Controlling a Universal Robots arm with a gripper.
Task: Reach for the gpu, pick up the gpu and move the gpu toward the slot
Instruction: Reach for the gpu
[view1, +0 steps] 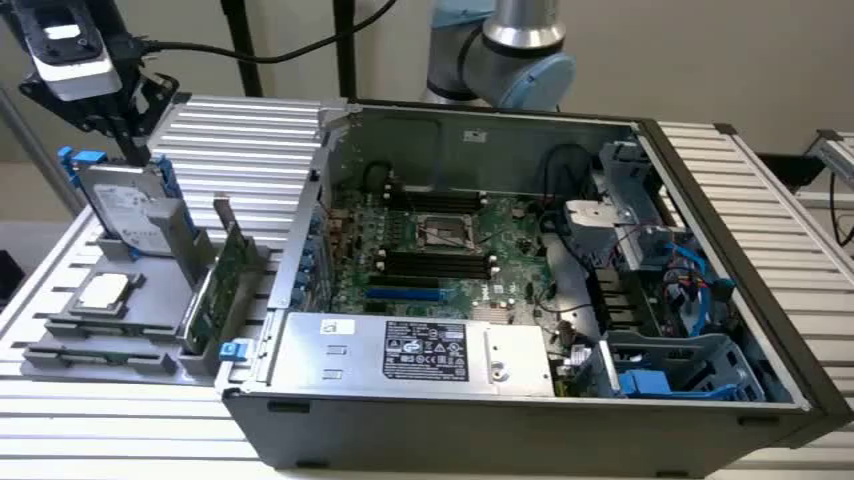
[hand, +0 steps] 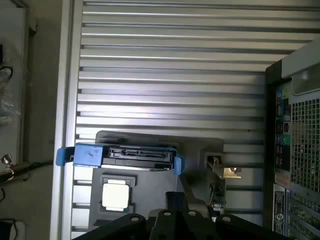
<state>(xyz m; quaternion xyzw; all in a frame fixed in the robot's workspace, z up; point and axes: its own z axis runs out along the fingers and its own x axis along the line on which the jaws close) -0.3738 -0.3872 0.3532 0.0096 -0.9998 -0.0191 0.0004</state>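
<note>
Item: gpu (view1: 214, 290), green card on edge in the grey holder (view1: 80, 355), ungrasped, below the claw (view1: 127, 135) and off toward the computer case (view1: 534, 425); claw over the hard drive (view1: 127, 215), carrying nothing, spread cannot be told; reach judged partial, pick-up and move outstanding.

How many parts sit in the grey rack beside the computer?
More than 3: hard drive upright at the back, square chip flat in front, gpu on edge nearest the computer, thin memory sticks on edge at the front.
</note>
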